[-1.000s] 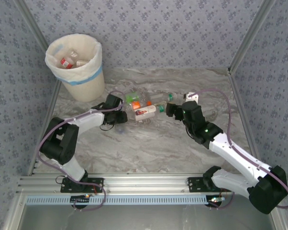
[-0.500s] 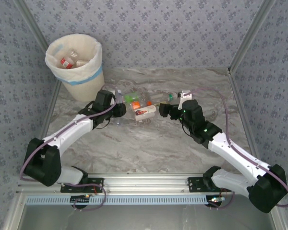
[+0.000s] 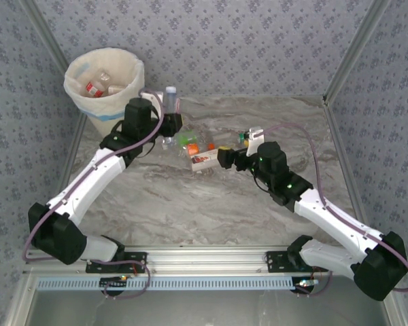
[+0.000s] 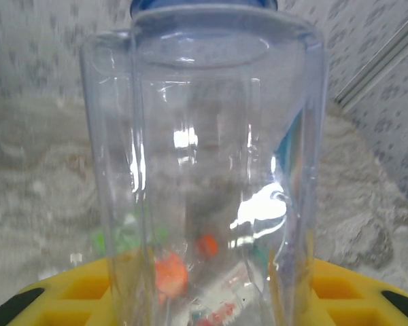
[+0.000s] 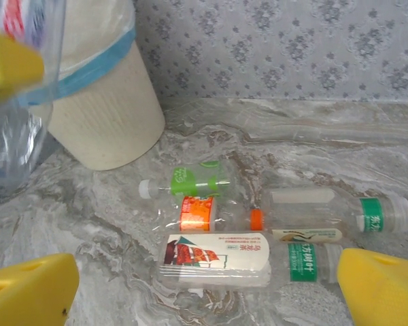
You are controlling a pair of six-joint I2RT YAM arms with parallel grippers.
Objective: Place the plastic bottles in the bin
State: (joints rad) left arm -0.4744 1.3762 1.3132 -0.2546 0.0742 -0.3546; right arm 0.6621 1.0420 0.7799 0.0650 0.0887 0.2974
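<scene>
Marble table (image 3: 190, 210); bottle (image 4: 204, 170) between left jaws

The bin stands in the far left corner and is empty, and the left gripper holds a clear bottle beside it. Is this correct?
Not quite: the bin is not empty. The top view shows a few bottles inside it. The rest is right: it stands in the far left corner, and the left gripper holds a clear bottle beside it.

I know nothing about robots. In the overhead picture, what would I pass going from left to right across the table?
Cream bin → clear bottle gripped in the left fingers → bottle with the red-and-white label lying on the table → right fingers, spread wide.
</scene>
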